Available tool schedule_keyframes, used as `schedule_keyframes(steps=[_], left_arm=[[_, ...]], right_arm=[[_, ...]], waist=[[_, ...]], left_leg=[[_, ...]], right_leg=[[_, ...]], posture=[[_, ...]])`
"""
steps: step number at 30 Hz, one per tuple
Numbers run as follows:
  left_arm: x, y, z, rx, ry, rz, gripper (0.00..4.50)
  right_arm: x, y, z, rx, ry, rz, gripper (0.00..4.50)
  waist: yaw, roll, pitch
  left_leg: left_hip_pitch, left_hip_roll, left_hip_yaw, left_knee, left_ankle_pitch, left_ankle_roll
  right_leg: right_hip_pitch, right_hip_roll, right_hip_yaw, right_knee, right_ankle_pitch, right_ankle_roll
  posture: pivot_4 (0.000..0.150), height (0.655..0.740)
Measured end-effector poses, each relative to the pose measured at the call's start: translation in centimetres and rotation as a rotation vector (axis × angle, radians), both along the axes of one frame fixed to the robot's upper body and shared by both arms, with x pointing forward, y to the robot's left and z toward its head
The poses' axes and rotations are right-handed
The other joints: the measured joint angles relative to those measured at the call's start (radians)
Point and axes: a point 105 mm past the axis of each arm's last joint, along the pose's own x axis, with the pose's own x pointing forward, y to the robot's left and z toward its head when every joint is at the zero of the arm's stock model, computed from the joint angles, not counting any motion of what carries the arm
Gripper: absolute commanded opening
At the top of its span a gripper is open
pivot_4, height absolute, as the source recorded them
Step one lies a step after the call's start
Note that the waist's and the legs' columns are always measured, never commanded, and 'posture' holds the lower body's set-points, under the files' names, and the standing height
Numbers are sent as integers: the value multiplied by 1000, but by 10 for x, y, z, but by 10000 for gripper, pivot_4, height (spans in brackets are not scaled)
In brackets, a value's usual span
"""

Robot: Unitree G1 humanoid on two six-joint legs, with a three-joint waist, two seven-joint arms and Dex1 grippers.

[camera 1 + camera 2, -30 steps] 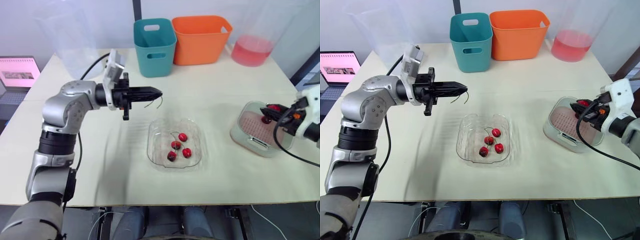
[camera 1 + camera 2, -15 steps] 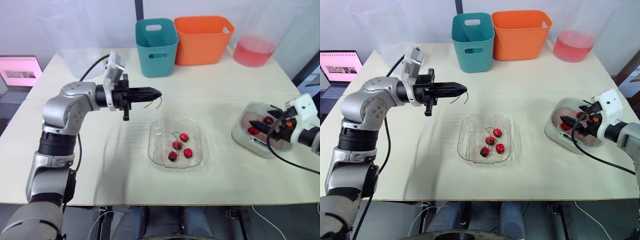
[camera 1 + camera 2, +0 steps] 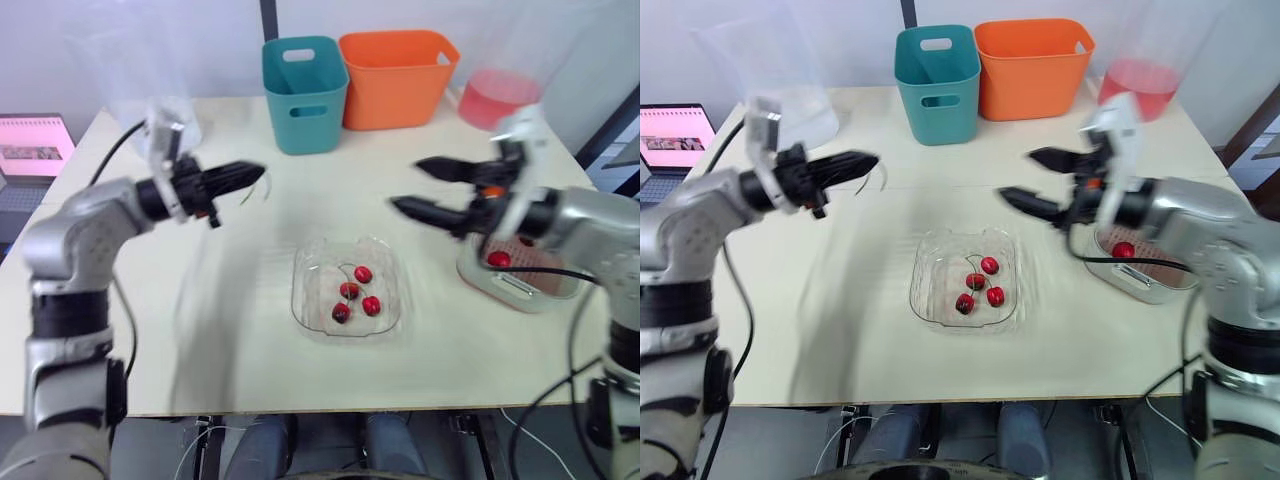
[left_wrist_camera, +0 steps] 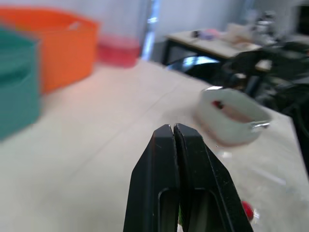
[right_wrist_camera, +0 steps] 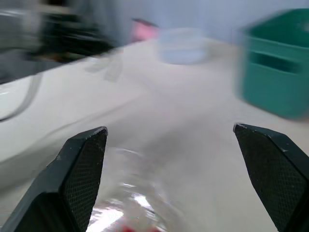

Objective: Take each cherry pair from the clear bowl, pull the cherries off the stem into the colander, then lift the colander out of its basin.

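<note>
Noted left gripper [image 3: 868,159] pinched shut on a thin stem [image 3: 882,178], held above the table [image 3: 840,300] well to the left of the bowl [image 3: 925,295]. Found right gripper [image 3: 1035,182] spread wide, holding nothing, hanging in the air between bowl and colander [image 3: 1152,268]. Counted four cherries [image 3: 976,281] clustered in the bowl, near the table's middle. Spotted two cherries [image 3: 1123,250] lying in the colander, seated in its basin [image 3: 1108,272] at the right side of the table. Logged teal bin [image 3: 932,70] and orange bin [image 3: 1032,65] side by side at the far edge, pink tub [image 3: 1135,78] to their right, laptop [image 3: 675,130] off the table's left.
</note>
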Motion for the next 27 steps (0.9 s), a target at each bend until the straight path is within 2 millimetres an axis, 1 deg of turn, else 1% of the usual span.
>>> schedule_keyframes(steps=[2, 4, 5, 9, 11, 13, 16, 19, 23, 24, 25, 26, 27], left_arm=[[-10, 21, -22, -13, 93, 85, 0], [-20, 40, -42, -40, 189, 160, 0], [-24, 46, -51, -53, 230, 190, 0], [-36, 71, -75, -90, 324, 304, 0], [-39, 81, -91, -102, 380, 354, 0], [-39, 87, -103, -116, 411, 391, 0], [-37, 91, -106, -122, 409, 415, 0], [-35, 93, -107, -119, 399, 428, 9432], [-33, 94, -111, -108, 407, 433, 29269], [-32, 94, -112, -101, 404, 434, 35325], [-31, 95, -112, -95, 403, 437, 39464], [-31, 97, -112, -87, 401, 441, 44558], [-31, 99, -111, -77, 395, 446, 44558]], right_arm=[[-10, 32, -4, -27, -4, 126, 44322], [-19, 54, -10, -56, -4, 216, 44322], [-22, 61, -14, -73, 0, 245, 44322], [-29, 80, -33, -143, -2, 315, 44322], [-31, 85, -41, -173, -5, 334, 44322], [-32, 86, -45, -188, -8, 345, 44322], [-32, 87, -45, -191, -19, 346, 44322], [-31, 87, -45, -194, -23, 343, 45000], [-29, 84, -45, -195, -25, 329, 45000], [-29, 84, -45, -196, -20, 325, 45000], [-29, 83, -46, -196, -16, 322, 45000], [-28, 82, -47, -197, -11, 317, 45000], [-27, 80, -48, -198, -6, 309, 45000]], waist=[[3, 0, 0], [9, 0, 0], [16, -1, 0], [22, -2, -1], [21, -2, -1], [18, -2, -1], [16, -3, -2], [16, -3, -2], [16, -3, -2], [16, -3, -2], [16, -3, -2], [16, -3, -2], [15, -3, -2]], left_leg=[[0, -1, 0, 0, 0, 0], [0, -1, 0, 0, 0, 0], [0, -2, 0, 0, 0, 0], [0, -4, -3, 0, -1, 1], [0, -4, -3, -1, -1, 1], [0, -4, -3, -1, -1, 1], [0, -4, -3, -1, -1, 1], [0, -4, -3, -1, -1, 1], [0, -4, -3, -2, -1, 1], [0, -4, -3, -2, -1, 1], [0, -4, -3, -2, -1, 1], [0, -4, -3, -2, -1, 1], [0, -4, -3, -2, -1, 1]], right_leg=[[-1, -1, 1, 0, 0, 0], [-1, -1, 1, 0, 0, 0], [-1, -1, 1, 0, 0, 0], [1, -1, 3, -3, 0, 0], [1, -1, 3, -3, 0, 0], [1, -1, 3, -3, 0, 0], [0, -1, 4, -3, 0, 0], [0, -1, 4, -2, 0, 0], [0, -1, 4, -2, 0, 0], [0, -1, 4, -2, 0, 0], [0, -1, 4, -2, 0, 0], [-1, -1, 5, -2, 0, 0], [-1, -1, 5, -2, 0, 0]], posture=[[1500, 7400], [1500, 7400], [1500, 7400], [1500, 7400], [1500, 7400], [1500, 7400], [1500, 7400], [1500, 7400], [1500, 7400], [1500, 7400], [1500, 7400], [1500, 7400], [1500, 7400]])
